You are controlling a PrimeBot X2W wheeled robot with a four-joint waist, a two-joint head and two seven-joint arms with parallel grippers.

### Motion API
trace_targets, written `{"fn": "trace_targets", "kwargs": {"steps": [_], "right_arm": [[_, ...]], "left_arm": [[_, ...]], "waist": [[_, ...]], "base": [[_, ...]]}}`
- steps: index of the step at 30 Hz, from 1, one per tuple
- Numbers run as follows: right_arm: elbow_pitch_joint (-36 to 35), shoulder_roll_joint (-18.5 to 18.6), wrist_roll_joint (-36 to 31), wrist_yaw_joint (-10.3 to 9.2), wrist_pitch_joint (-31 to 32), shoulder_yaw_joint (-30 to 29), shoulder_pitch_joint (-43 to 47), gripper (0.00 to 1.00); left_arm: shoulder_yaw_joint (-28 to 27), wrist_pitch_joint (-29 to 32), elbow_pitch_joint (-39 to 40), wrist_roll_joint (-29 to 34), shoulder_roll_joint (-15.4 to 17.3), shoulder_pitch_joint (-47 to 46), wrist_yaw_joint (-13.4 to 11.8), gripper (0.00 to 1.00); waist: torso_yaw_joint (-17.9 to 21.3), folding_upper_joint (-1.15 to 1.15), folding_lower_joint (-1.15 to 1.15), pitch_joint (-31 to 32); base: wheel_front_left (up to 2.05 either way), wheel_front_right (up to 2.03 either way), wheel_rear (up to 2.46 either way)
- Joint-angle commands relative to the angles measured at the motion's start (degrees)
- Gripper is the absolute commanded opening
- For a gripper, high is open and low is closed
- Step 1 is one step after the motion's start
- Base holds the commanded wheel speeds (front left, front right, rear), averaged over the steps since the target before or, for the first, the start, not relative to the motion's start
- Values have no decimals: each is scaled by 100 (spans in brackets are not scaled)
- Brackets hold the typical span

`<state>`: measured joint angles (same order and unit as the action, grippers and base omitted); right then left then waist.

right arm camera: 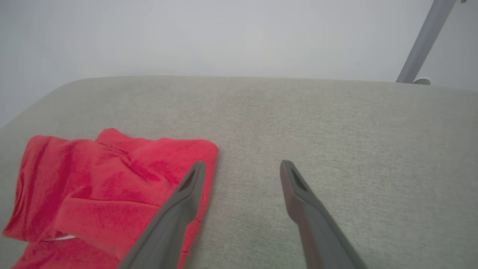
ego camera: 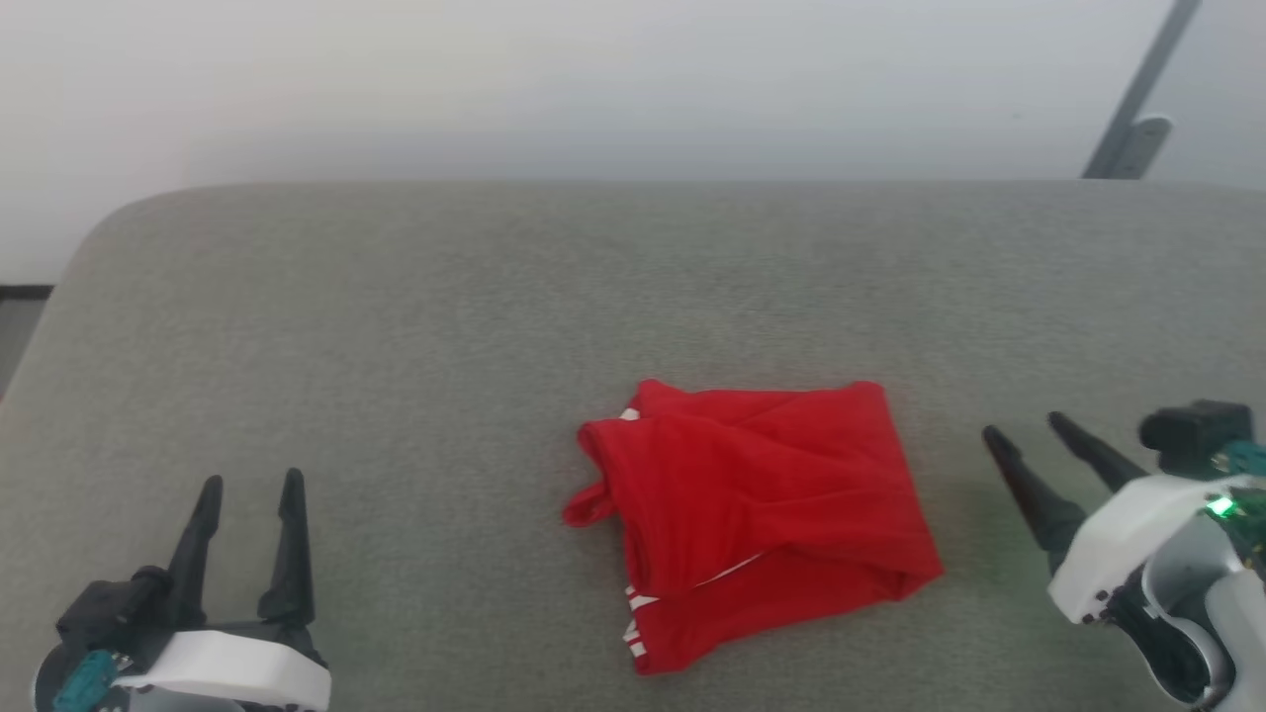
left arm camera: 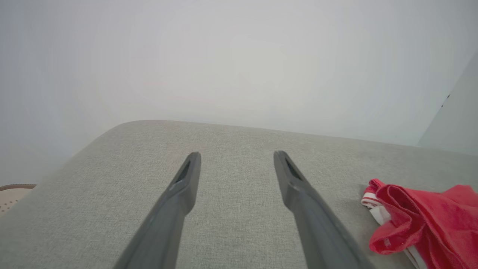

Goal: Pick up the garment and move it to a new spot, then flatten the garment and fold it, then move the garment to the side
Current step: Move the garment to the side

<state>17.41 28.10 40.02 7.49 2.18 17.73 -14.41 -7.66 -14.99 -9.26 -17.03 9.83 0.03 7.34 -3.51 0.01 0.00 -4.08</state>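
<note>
I saw the garment [ego camera: 762, 514] lying folded at the lower centre of the head view, on the grey padded surface [ego camera: 445, 297]; my right end effector [ego camera: 1023, 425] sat near its right edge, fingers spread, gripping nothing; my left end effector [ego camera: 252, 480] stood well apart at lower left, likewise spread and empty; open surface ran toward the rounded upper-left corner and far edge.

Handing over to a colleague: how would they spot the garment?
Start at the grey cushioned surface before the robot. Near its front middle, between the left gripper and right gripper, lies the garment. It alone is red, loosely folded, with white-striped edges.
</note>
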Motion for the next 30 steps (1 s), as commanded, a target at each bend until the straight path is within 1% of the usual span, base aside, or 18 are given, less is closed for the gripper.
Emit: {"fn": "trace_targets", "kwargs": {"steps": [1, 4, 8, 13, 19, 25, 26, 27, 30], "right_arm": [[-8, 9, 53, 0, 58, 10, -55, 100], [-98, 81, 248, 0, 526, 213, -158, 100], [-51, 198, 378, 0, 1209, 433, -294, 100], [109, 274, 427, 0, 1941, 490, -451, 100], [333, 234, 443, 0, 2772, 520, -605, 100], [508, 131, 560, 0, 3422, 628, -672, 100], [493, 129, 543, 0, 3484, 675, -698, 45], [489, 137, 532, 0, 3529, 702, -701, 0], [506, 140, 566, -2, 3532, 614, -720, 0]], "left_arm": [[4, -25, 2, 31, -22, 39, 14, 100], [77, -25, -12, 54, -71, 4, 14, 100], [153, -25, -49, 57, -135, -55, 14, 100], [238, -25, -99, 8, -185, -131, 14, 100], [333, -25, -135, 51, -265, -210, 14, 100], [416, -25, -161, 90, -360, -327, 14, 100], [422, -25, -171, 104, -369, -340, 14, 100], [430, -25, -177, 115, -383, -364, 14, 100], [447, -25, -190, 116, -412, -411, 14, 100]], "waist": [[-82, -1, 0, -27], [-238, -1, 0, -74], [-437, -1, 0, -158], [-645, -1, 0, -282], [-849, -1, 0, -456], [-994, -1, 0, -631], [-1010, -1, 0, -651], [-1022, -1, 0, -668], [-1029, -1, 0, -694]], "base": [[0, 0, 0], [0, 0, 0], [0, 0, 0], [0, 0, 0], [0, 0, 0], [0, 0, 0], [0, 0, 0], [0, 0, 0], [0, 0, 0]]}}
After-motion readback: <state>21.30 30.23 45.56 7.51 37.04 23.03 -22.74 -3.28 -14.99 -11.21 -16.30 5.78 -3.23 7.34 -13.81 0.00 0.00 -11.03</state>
